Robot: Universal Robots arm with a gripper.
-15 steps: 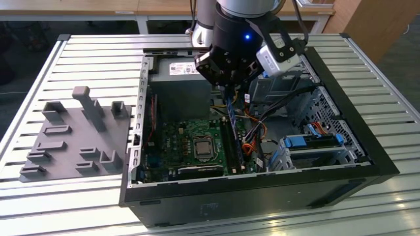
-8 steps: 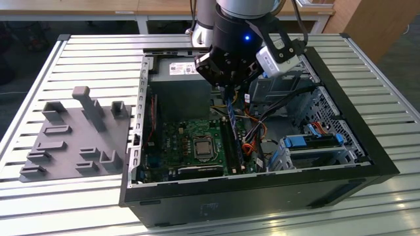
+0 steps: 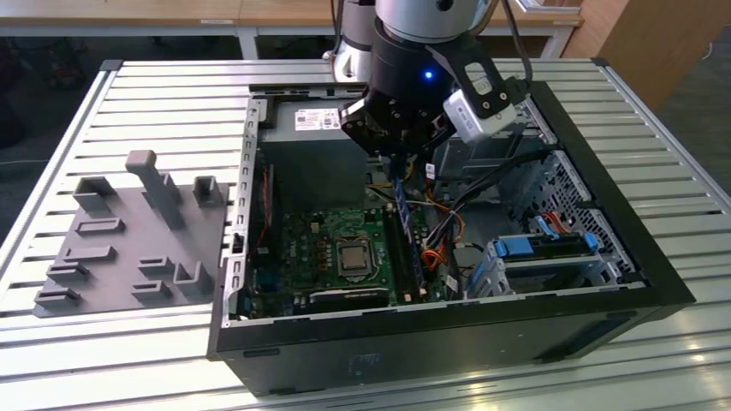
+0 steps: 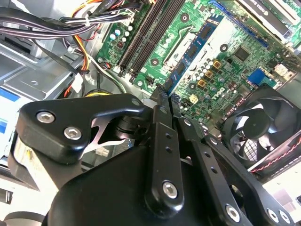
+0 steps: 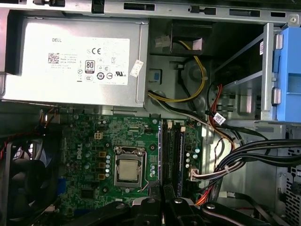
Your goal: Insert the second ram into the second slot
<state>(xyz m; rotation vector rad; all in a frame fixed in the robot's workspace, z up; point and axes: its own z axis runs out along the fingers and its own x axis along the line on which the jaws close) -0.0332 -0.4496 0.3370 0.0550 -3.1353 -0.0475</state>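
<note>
Black fingers pinched thin blue circuit-board stick over long black memory slots on green motherboard; square silver processor beside slots, grey metal power supply box beyond.

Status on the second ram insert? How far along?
Done: the second ram is picked up, pinched in the tool. In hand: it hangs on end over the memory slots in the exterior view. Left: seating it; it doesn't look pressed home.
</note>
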